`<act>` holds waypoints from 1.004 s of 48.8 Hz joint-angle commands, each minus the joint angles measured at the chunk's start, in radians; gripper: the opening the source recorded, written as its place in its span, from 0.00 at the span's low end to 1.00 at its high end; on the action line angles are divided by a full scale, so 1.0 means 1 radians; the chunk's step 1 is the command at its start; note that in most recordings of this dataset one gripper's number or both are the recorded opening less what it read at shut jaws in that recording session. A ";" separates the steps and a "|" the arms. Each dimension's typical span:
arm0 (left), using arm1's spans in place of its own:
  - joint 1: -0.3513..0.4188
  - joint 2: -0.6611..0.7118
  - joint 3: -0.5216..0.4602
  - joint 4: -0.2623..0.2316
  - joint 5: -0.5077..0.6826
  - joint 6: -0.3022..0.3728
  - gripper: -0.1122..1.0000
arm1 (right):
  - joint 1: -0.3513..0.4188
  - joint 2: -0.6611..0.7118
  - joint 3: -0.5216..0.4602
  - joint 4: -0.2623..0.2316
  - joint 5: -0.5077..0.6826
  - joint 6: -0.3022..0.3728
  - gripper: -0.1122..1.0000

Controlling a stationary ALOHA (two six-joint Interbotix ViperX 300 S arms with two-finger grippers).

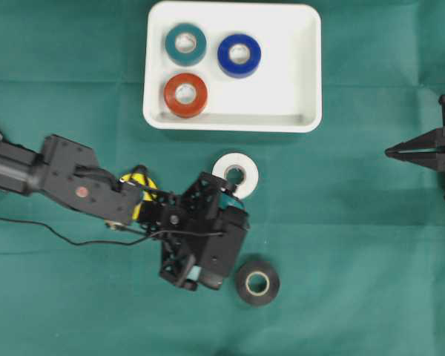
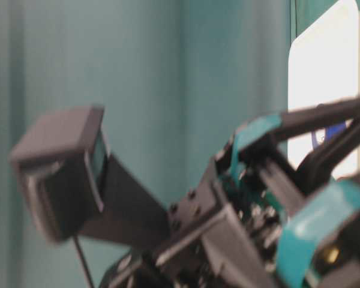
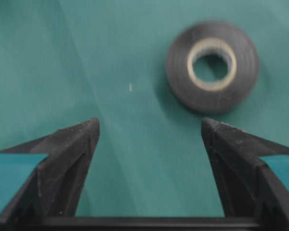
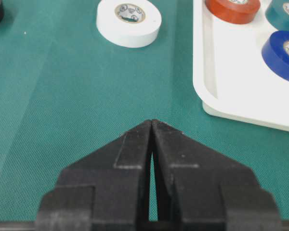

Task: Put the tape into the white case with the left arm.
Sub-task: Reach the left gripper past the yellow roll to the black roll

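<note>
- A green cloth [image 1: 371, 259] covered the whole work surface, its fine weave plain in the right wrist view.
- Faint fold lines ran across the cloth, one level with the red tape roll.
- A tiny white speck [image 3: 130, 87] lay on the cloth in the left wrist view.
- A teal tape roll [image 1: 170, 44] lay flat in the case's far left part.
- A blue tape roll [image 1: 224, 55] lay flat just right of the teal one, the two apart.
- A red tape roll [image 1: 170, 95] lay flat below the teal roll, close to the case's near rim.
</note>
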 commanded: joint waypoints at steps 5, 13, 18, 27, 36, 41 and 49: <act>-0.012 0.044 -0.109 -0.002 0.003 -0.002 0.86 | -0.002 0.006 -0.011 0.000 -0.012 0.000 0.02; -0.018 0.094 -0.173 0.000 0.038 0.000 0.86 | 0.000 0.005 -0.011 0.000 -0.012 0.000 0.02; -0.020 0.115 -0.198 0.000 0.061 0.000 0.86 | -0.002 0.006 -0.011 0.000 -0.012 0.000 0.02; -0.017 0.161 -0.219 0.002 0.067 0.003 0.86 | 0.000 0.005 -0.009 -0.002 -0.012 0.000 0.02; -0.006 0.201 -0.235 0.002 0.067 0.005 0.86 | -0.002 0.005 -0.009 -0.002 -0.012 0.000 0.02; -0.003 0.222 -0.245 0.003 0.067 0.006 0.86 | 0.000 0.005 -0.009 0.000 -0.011 0.000 0.02; -0.002 0.255 -0.262 0.003 0.069 0.006 0.86 | 0.000 0.005 -0.009 0.000 -0.011 0.000 0.02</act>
